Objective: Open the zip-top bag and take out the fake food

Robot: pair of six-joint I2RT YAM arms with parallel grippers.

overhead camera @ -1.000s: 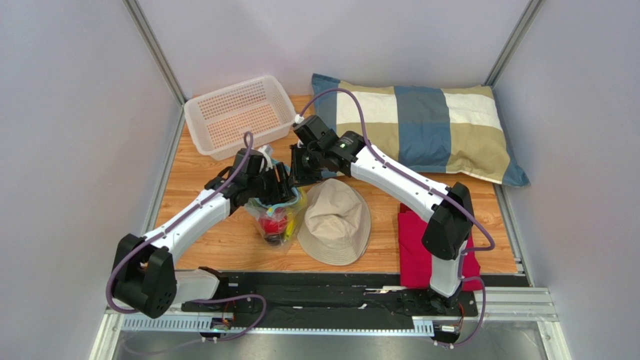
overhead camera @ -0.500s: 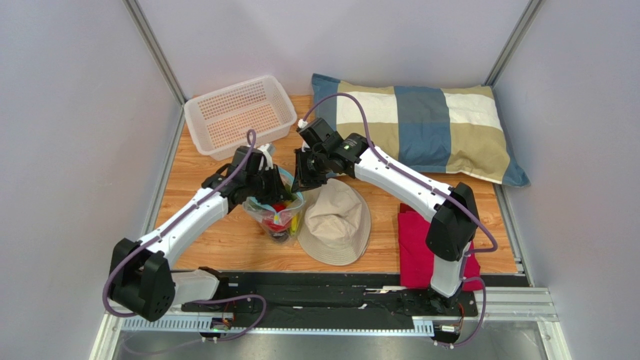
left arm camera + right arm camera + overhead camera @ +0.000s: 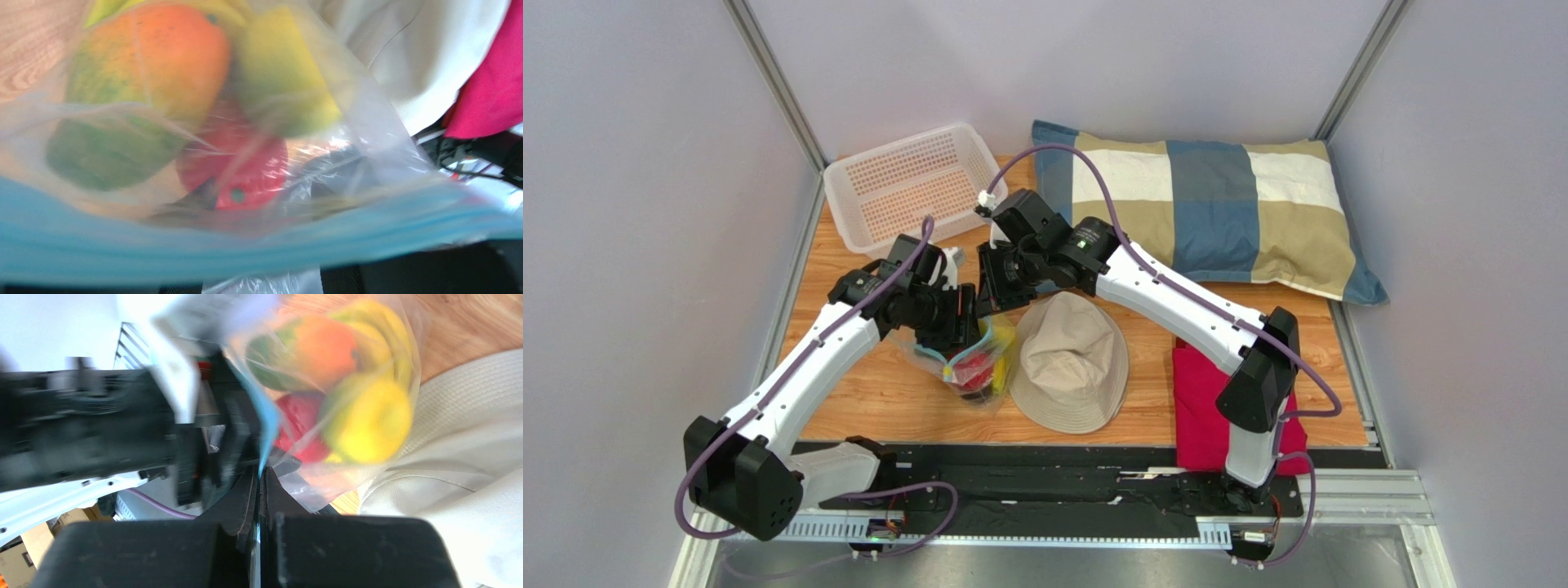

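Note:
The zip-top bag [image 3: 955, 363] stands on the wooden table just left of the hat, its light blue zip strip [image 3: 258, 242] stretched across the left wrist view. Inside lies the fake food: a green-orange mango [image 3: 147, 67], a yellow piece [image 3: 285, 73] and a red apple [image 3: 245, 165]. My right gripper [image 3: 259, 475] is shut on the bag's blue rim, which shows again from above as the right gripper [image 3: 994, 294] at the bag's top edge. My left gripper [image 3: 952, 321] sits at the bag's left rim. Its dark fingertips [image 3: 196, 195] show apart through the plastic.
A beige bucket hat [image 3: 1071, 361] lies against the bag's right side. A white mesh basket [image 3: 913, 184] stands at the back left, a checked pillow [image 3: 1210, 208] at the back right. A red cloth [image 3: 1195, 410] lies at the right front.
My left gripper closed at the bag's rim and opened again, and its wrist drew back to the left. The right gripper shifted slightly left, still pinching the strip.

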